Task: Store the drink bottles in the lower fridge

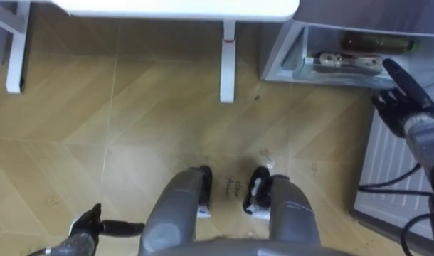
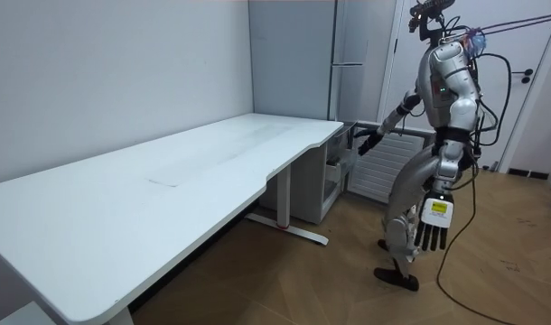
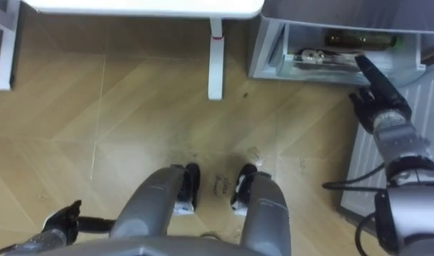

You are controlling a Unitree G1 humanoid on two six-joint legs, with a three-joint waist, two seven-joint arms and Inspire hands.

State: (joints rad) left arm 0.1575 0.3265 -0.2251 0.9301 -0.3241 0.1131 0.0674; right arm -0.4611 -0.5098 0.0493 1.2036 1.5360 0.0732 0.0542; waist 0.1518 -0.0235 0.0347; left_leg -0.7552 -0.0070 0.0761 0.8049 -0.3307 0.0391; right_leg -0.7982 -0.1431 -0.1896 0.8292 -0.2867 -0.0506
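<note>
I stand on the wood floor facing the open lower fridge compartment (image 1: 288, 50), which sits low at the upper right. Two drinks lie on their sides inside it: a dark bottle (image 1: 377, 44) at the back and a clear bottle (image 1: 348, 62) in front. My right hand (image 1: 402, 92) reaches toward the compartment's opening with straight fingers, open and holding nothing, just in front of the bottles. My left hand (image 1: 89, 222) hangs low at my side, open and with nothing in it. In the room view the left hand (image 2: 434, 226) hangs down and the right hand (image 2: 368, 143) points at the fridge (image 2: 334, 108).
A white desk (image 2: 167, 181) stands left of the fridge, and its leg (image 1: 228, 60) stands on the floor just left of the compartment. The fridge's white ribbed door (image 1: 388, 160) stands open on my right. A second desk leg (image 1: 16, 53) is at the far left.
</note>
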